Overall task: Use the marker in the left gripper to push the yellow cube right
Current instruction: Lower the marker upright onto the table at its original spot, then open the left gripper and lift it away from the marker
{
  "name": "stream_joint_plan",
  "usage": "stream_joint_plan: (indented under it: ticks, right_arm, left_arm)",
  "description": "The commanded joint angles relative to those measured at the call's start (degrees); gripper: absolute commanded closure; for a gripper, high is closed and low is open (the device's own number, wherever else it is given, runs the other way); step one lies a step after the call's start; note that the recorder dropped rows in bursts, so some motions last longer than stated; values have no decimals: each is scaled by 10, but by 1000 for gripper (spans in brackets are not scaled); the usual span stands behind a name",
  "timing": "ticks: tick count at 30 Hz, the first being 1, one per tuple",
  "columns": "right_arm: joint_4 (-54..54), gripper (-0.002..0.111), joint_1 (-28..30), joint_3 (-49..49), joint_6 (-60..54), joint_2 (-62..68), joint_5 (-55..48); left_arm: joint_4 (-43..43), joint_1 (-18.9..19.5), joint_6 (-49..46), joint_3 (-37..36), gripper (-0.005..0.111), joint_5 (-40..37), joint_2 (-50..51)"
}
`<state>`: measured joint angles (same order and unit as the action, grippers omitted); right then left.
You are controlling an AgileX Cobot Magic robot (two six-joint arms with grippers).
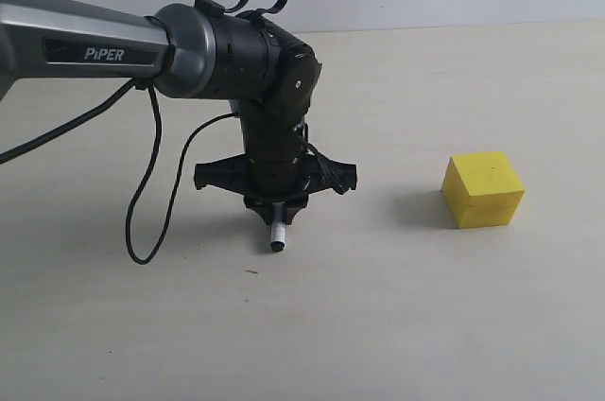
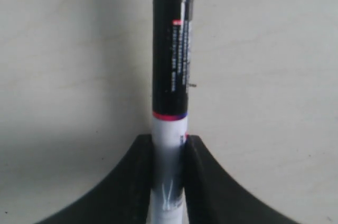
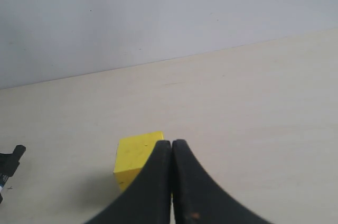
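- Got the left gripper (image 1: 276, 207) squeezed tight onto the marker (image 1: 278, 234), jaws pinching the white barrel from both sides in the wrist view.
- Holding the marker about flat along the worktop (image 1: 378, 325), black tip toward the near edge, right at the surface or a hair above it. Can't tell about actual contact.
- Parked roughly mid-worktop, leaning a bit toward the left edge, about halfway between the near and far edges.
- Hanging off the grey arm (image 1: 95, 42) reaching in from the left edge, with a black cable (image 1: 151, 193) looping down beside it.
- Next out, just a bare stretch of worktop to the right of the marker.
- Only after that, the yellow cube (image 1: 483, 189), flat on the surface over toward the right edge, about level with the gripper front to back, well apart from the marker tip.
- Zero contact between marker and cube.
- Right gripper (image 3: 172, 147) pinched together on nothing, with the cube peeking out behind its tips in its own wrist view. Nowhere to be seen in the exterior view.
- Progress-wise, calling it early days: grip sorted, tool down low, the push itself not yet begun.
- Left to do, best guess: slide the marker rightward across that gap, meet the cube's left face, then shove it toward the right edge.
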<state>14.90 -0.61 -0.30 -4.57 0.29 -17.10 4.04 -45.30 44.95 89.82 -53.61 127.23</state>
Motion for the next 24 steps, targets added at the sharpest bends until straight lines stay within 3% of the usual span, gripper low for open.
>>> stream_joint_plan:
  ticks: [1, 7, 16, 24]
  right_arm:
    - [-2, 108, 0, 3, -2, -3, 0]
    - [-2, 108, 0, 3, -2, -3, 0]
    - [-2, 108, 0, 3, -2, -3, 0]
    - [-2, 108, 0, 3, -2, -3, 0]
  left_arm:
    - [2, 2, -2, -2, 78, -3, 3]
    - [2, 2, -2, -2, 68, -3, 3]
    - [3, 2, -3, -2, 67, -7, -3]
    - [15, 2, -85, -2, 68, -13, -99]
